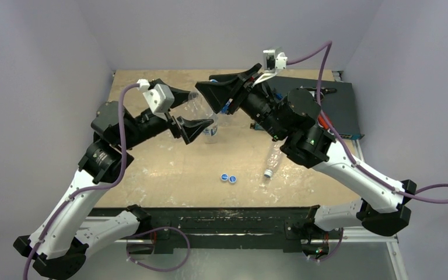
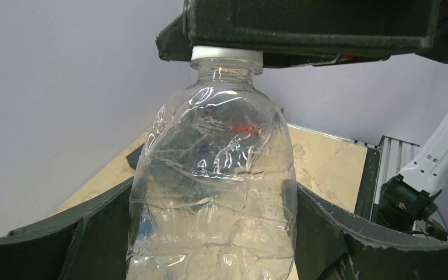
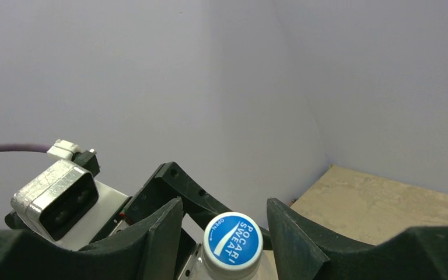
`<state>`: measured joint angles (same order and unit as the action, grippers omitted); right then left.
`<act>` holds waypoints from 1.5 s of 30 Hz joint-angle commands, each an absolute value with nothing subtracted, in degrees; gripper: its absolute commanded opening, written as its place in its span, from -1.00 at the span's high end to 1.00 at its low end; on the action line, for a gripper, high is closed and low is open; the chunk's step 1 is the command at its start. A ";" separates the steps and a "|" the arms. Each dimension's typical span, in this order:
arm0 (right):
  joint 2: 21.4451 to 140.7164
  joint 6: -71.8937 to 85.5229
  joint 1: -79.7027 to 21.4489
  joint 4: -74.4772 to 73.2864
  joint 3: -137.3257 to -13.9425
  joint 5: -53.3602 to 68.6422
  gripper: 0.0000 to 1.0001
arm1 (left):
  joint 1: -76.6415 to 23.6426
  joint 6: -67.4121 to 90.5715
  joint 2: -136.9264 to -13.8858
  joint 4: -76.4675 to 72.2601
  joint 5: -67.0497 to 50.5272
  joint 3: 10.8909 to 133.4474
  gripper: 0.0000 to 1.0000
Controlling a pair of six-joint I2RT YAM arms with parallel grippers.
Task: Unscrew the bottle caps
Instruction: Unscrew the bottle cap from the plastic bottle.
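A clear, crinkled bottle point(image 2: 213, 175) is held upright above the table with my left gripper point(image 2: 213, 233) shut on its body; from above, the bottle point(image 1: 200, 108) sits between the left gripper's point(image 1: 195, 112) black fingers. Its blue cap point(image 3: 232, 240) with white lettering lies between the fingers of my right gripper point(image 3: 223, 203), with a gap on each side. The right gripper point(image 1: 228, 87) reaches over the bottle top from the right. In the left wrist view only the cap's white rim point(image 2: 226, 55) shows under the right fingers.
Two loose blue caps point(image 1: 228, 178) lie on the wooden table point(image 1: 151, 175) near the front middle. Another clear bottle point(image 1: 272, 157) lies on its side to their right. A dark panel point(image 1: 341, 108) covers the back right corner. Grey walls close the back and sides.
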<state>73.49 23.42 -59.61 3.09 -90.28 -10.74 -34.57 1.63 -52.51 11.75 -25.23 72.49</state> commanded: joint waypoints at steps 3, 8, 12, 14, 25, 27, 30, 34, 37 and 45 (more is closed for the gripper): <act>73.65 23.84 -59.89 5.99 -93.83 -9.41 -0.15 | -34.63 0.89 -51.90 10.02 -25.03 72.38 1.00; 73.81 24.12 -59.85 5.84 -93.93 -9.32 0.08 | -34.63 1.13 -51.78 9.57 -24.91 72.51 1.00; 74.15 24.43 -59.92 5.26 -93.86 -9.31 0.06 | -34.58 1.45 -51.81 9.07 -24.91 72.51 1.00; 74.39 24.67 -59.86 5.11 -93.83 -9.45 -0.04 | -34.56 1.40 -51.81 9.13 -24.80 72.43 1.00; 74.47 24.83 -59.86 5.57 -94.15 -9.98 0.83 | -34.63 1.52 -51.77 9.05 -24.65 72.40 1.00; 74.28 24.70 -59.92 6.05 -93.97 -9.57 0.98 | -34.62 1.67 -51.85 9.06 -25.02 72.38 1.00; 74.35 24.52 -59.85 6.26 -94.37 -8.06 1.00 | -34.62 2.03 -51.94 8.97 -26.01 72.40 1.00; 74.10 24.90 -59.85 9.49 -94.15 0.29 1.00 | -34.63 3.50 -52.06 8.59 -28.72 72.33 1.00; 74.10 23.40 -59.77 12.17 -94.13 7.82 1.00 | -34.63 5.72 -52.12 7.64 -31.32 72.62 1.00; 74.95 25.04 -56.25 19.80 -94.58 34.58 1.00 | -34.61 17.40 -53.09 3.59 -44.61 73.94 1.00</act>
<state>75.20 21.80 -56.82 10.76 -92.07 10.79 -34.50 7.97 -51.55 7.79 -32.29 72.55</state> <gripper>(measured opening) 0.366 0.817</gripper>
